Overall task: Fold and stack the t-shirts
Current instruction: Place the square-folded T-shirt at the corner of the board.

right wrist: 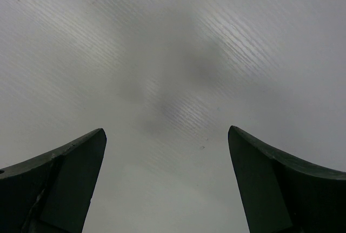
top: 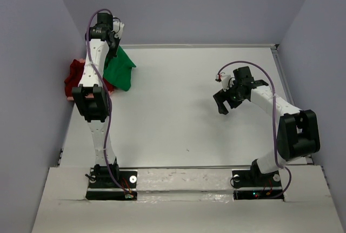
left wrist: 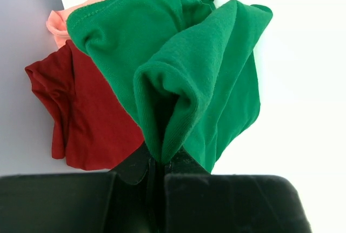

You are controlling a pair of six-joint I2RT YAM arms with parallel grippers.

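Pinched nearly shut, the left claw point(left wrist: 157, 169) has hold of a thick doubled ridge of the green shirt point(left wrist: 184, 71), and the rest of the cloth hangs from it in loose, bunched drapes. The green shirt dangles just beside the red shirt point(left wrist: 86, 119), on the side toward the middle of the surface point(top: 178, 119); whether its lower end rests on the surface cannot be told. The red shirt lies crumpled at the far left edge, and the pink shirt point(left wrist: 59, 21) peeks out from behind it, touching it. The right claw point(right wrist: 167, 181) hovers well apart from the red shirt, across the bare surface, spread wide and holding nothing.

The cloth looks light, limp and not slippery, so a small pinch probably carries it safely, but it will not keep any shape by itself. A grip on a mid-body bunch like this one likely leaves it balled up. For folding, a hem corner or shoulder seam would serve better, with the free claw taking the matching corner to stretch it flat.
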